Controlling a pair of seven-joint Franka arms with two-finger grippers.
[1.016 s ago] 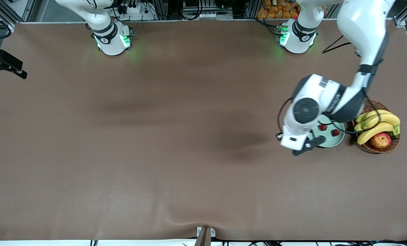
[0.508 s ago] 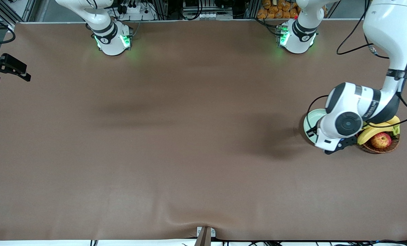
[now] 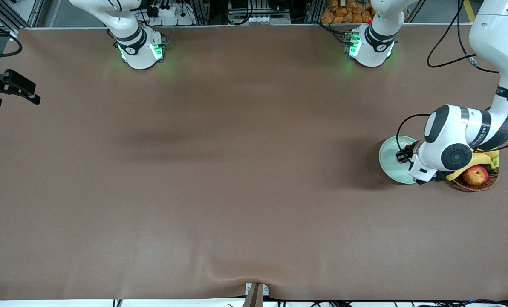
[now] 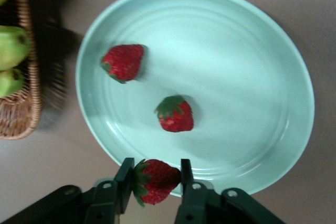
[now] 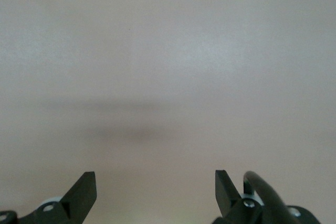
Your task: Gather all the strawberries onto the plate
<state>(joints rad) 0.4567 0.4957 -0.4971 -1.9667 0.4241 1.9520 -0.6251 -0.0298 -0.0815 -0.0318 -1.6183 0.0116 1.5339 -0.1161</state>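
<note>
- My left gripper (image 4: 155, 174) hangs over the rim of the pale mint-green plate (image 4: 273, 51), a third strawberry (image 4: 156, 181) pinched between its fingers (image 4: 125, 179); a second ago this wrist hung over the plate's edge toward the middle of the table, and it has since swung across toward the wicker basket (image 3: 477, 184) at the left arm's end.
- Two strawberries already lie in the plate: one (image 4: 123, 62) near the basket side, one (image 4: 175, 114) close to the centre, well apart from each other.
- The held berry sits just over the plate's lip, not yet set down; whether the fingers have begun to slacken, the wrist view does not settle.
- From the front, the plate (image 3: 391, 160) shows half hidden under my left wrist, with the basket's bananas (image 3: 484, 157) and apple (image 3: 475, 175) beside it.
- My right gripper (image 5: 156, 190) waits at the table's edge at the right arm's end, fingers spread wide, nothing in them.
- My reading: with this berry carried over the plate, only the release remains, and a drop this close to the rim could roll it off onto the table.
</note>
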